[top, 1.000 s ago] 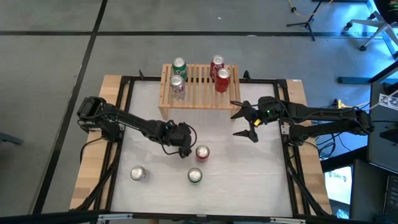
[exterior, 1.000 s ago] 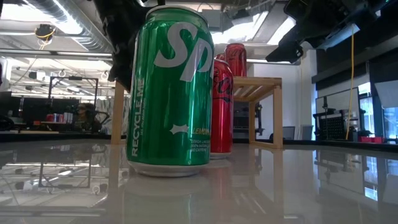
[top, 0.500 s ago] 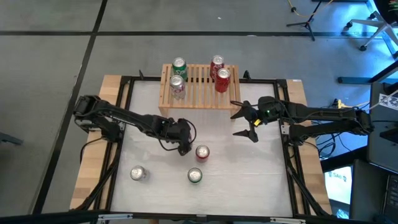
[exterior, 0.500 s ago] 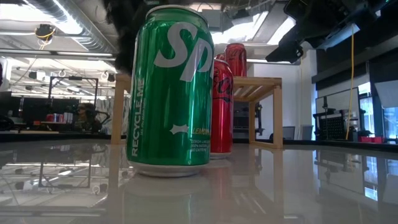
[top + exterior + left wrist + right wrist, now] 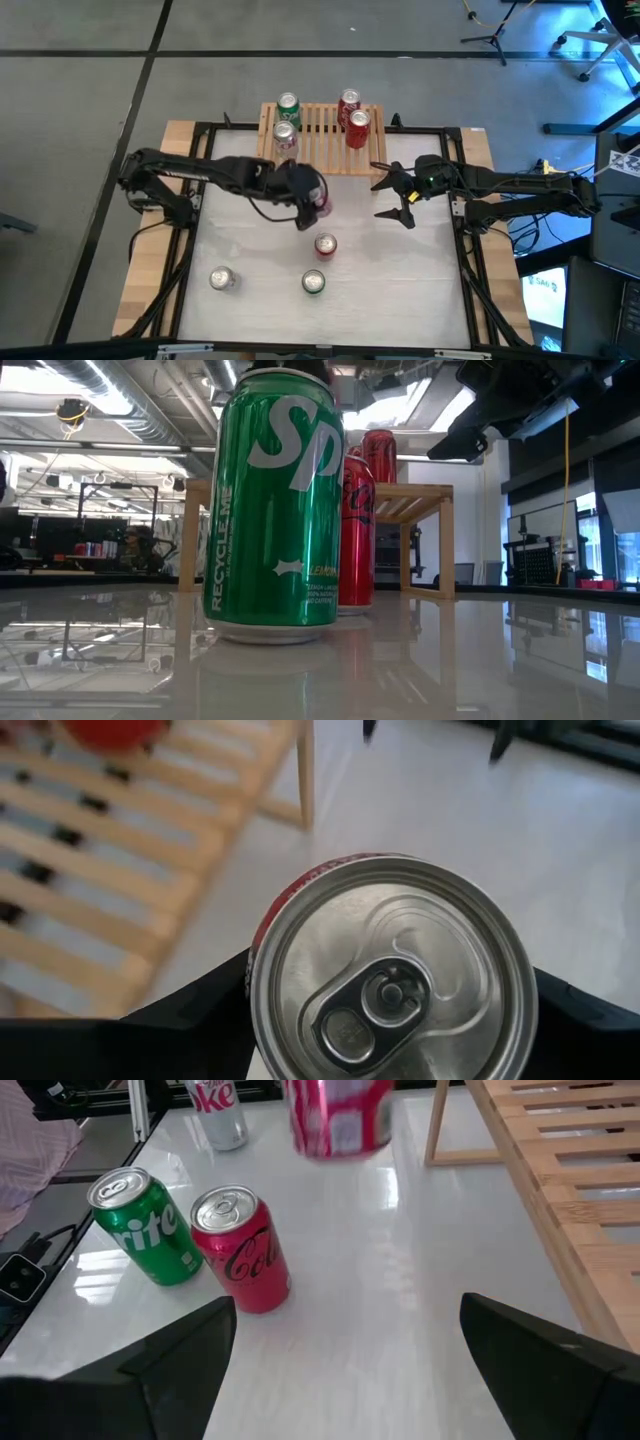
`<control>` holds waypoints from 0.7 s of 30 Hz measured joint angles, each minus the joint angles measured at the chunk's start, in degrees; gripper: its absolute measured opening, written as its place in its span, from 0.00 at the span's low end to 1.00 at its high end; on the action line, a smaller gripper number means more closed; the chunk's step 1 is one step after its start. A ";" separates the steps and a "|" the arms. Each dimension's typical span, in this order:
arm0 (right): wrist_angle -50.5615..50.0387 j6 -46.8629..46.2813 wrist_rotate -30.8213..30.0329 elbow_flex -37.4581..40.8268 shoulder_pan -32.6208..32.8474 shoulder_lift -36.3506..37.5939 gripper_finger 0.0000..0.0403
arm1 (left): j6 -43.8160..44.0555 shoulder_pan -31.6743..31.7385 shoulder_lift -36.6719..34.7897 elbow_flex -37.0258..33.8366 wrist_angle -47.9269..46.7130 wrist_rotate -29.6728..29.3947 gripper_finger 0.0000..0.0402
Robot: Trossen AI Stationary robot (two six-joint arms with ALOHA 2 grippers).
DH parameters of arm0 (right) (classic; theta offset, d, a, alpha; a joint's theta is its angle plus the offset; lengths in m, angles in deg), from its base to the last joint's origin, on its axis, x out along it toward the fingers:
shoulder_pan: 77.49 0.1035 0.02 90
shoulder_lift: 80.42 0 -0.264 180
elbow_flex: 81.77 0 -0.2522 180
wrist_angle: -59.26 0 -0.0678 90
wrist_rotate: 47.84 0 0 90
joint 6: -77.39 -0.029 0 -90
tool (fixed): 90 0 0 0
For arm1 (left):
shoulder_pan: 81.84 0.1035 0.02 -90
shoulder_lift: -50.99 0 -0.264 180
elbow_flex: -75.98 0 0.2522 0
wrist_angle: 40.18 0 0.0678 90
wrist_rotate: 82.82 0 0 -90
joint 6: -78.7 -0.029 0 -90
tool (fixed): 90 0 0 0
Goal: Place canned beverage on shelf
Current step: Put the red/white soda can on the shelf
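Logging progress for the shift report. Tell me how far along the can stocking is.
Done: four cans stand on the wooden shelf, a green and a silver at one end, two red at the other. In hand: the left gripper holds a red can lifted just in front of the shelf. Left: a red Coca-Cola can, a green Sprite can and a silver can stand on the table. The right gripper waits open beside the shelf.

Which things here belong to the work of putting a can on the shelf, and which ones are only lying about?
In the job: left gripper, shut on the held red can; the wooden shelf.
Lying about: red can on the table, green can, silver can; four cans on the shelf; right gripper, open, waiting beside the shelf.
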 joint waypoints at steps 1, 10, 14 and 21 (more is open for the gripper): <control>-0.02 0.00 0.00 0.00 0.01 0.00 0.94 | -1.25 0.53 0.00 1.26 -0.21 0.02 0.71; 0.00 0.00 0.00 0.00 0.00 0.00 0.94 | -11.32 7.23 -0.07 7.76 -1.36 0.68 0.71; 0.00 0.00 0.00 0.00 0.00 0.00 0.94 | -13.67 10.79 -0.07 7.95 -1.10 1.61 0.71; 0.00 0.00 0.00 0.00 0.01 0.00 0.94 | -15.84 15.95 -0.04 7.95 -1.23 4.47 0.71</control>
